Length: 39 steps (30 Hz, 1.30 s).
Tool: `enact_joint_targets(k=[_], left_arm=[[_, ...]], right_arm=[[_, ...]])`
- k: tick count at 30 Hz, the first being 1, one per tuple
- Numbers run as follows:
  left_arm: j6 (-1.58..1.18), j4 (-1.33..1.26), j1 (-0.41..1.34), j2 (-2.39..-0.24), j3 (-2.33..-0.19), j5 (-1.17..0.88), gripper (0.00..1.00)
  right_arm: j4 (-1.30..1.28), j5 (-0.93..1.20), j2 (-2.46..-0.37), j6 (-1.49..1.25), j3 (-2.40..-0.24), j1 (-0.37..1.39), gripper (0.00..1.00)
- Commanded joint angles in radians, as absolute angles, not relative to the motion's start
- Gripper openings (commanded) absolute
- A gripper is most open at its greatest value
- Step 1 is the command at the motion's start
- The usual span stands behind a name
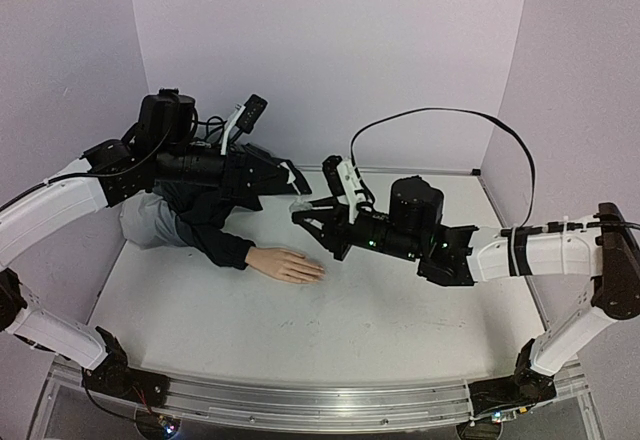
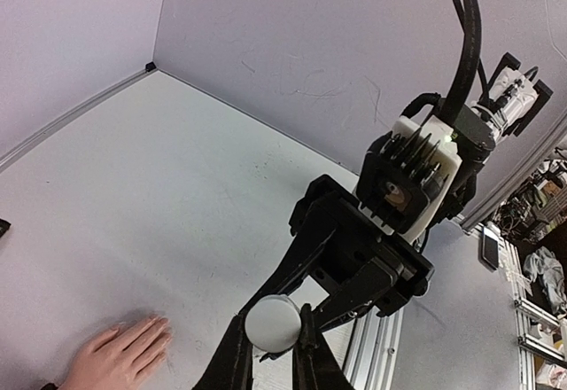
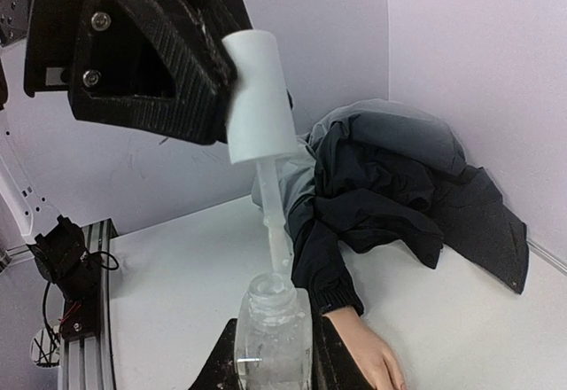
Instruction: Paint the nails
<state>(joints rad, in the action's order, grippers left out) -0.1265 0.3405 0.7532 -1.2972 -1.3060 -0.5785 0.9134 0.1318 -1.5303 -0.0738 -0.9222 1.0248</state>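
Gripping white brush cap [image 3: 257, 97], left hand [image 2: 275, 341]; right hand [image 3: 273, 368] clamps clear bottle [image 3: 270, 328]; dark jacket [image 3: 399, 204] heaped behind mannequin hand [image 1: 288, 264].

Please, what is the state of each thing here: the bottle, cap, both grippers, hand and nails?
Bottle: open, upright.
Cap: off, its brush reaching into the bottle's mouth.
Left gripper: shut on cap.
Right gripper: shut on bottle.
Hand: flat on table, fingers outstretched.
Nails: too small to tell if painted.
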Motion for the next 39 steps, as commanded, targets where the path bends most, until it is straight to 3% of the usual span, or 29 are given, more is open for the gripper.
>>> enact_joint_targets(k=[1,39], left_arm=[[-0.102,0.315,0.75,-1.299,-1.301,-0.559,0.0],[-0.046,0.364,0.797,-1.333,-1.318,-0.544,0.0]], right_arm=[[1.009,0.098,-1.47,-0.057,-0.928,1.032,0.0],[0.97,0.087,-1.489,-0.04,-0.988,1.035,0.0]])
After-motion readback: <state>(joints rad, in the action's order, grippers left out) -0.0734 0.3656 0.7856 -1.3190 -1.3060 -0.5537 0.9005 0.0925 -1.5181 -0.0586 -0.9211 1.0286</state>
